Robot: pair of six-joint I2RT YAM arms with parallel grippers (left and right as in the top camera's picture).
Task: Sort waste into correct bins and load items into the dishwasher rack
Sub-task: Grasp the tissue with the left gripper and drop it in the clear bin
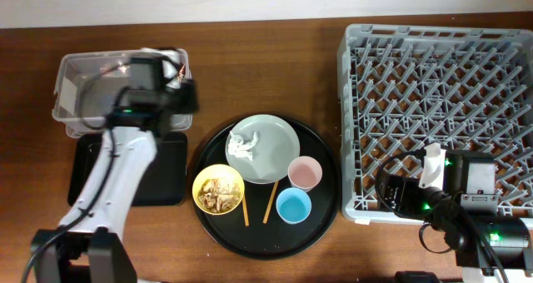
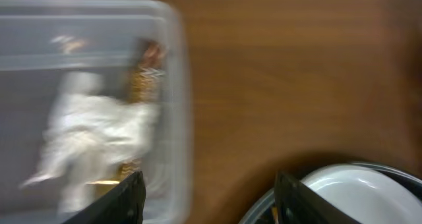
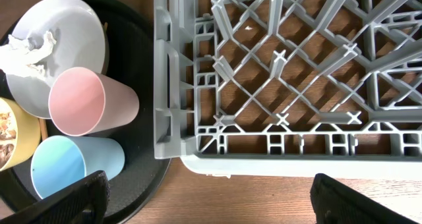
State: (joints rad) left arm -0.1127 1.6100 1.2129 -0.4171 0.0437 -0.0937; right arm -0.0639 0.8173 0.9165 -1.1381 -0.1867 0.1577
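Inside the clear tub, a crumpled tissue and a brown wrapper lie left of and beyond my left gripper, whose fingers stand wide apart with nothing between them. Blur smears that wrist view, so I can barely read the wrapper, and only part of the plate shows at lower right. Overhead, the left arm stretches across the flat black tray to the tub's right end. My right gripper hovers spread and empty at the rack corner, beside the pink cup.
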